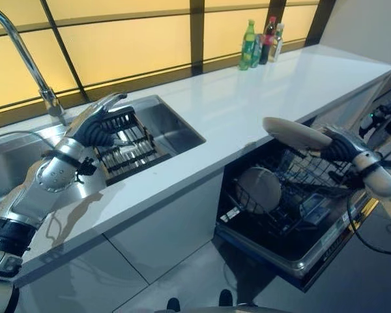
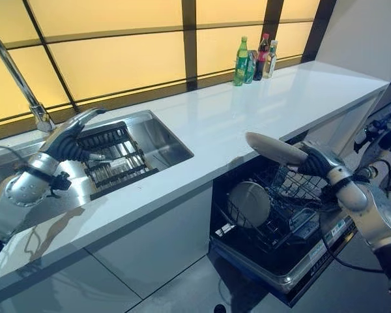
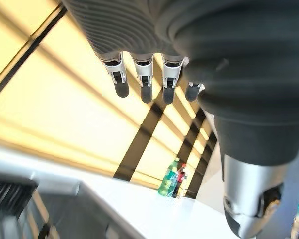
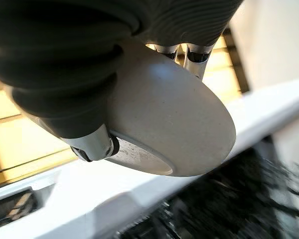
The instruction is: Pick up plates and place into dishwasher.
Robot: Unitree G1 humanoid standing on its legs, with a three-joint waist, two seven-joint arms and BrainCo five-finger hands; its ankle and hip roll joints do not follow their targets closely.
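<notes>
Right hand pinches cream plate at its rim above dishwasher rack; stiff, glazed, likely slippery and breakable; left hand open, empty.

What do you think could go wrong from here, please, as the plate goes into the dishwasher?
1. The right hand pinches the plate only at one edge, held out over the open dishwasher rack; it may slip and drop.
2. Another plate already stands in the rack, so the held one could knock against it on the way down.
3. The plate hangs close to the counter edge and might clip it.
</notes>
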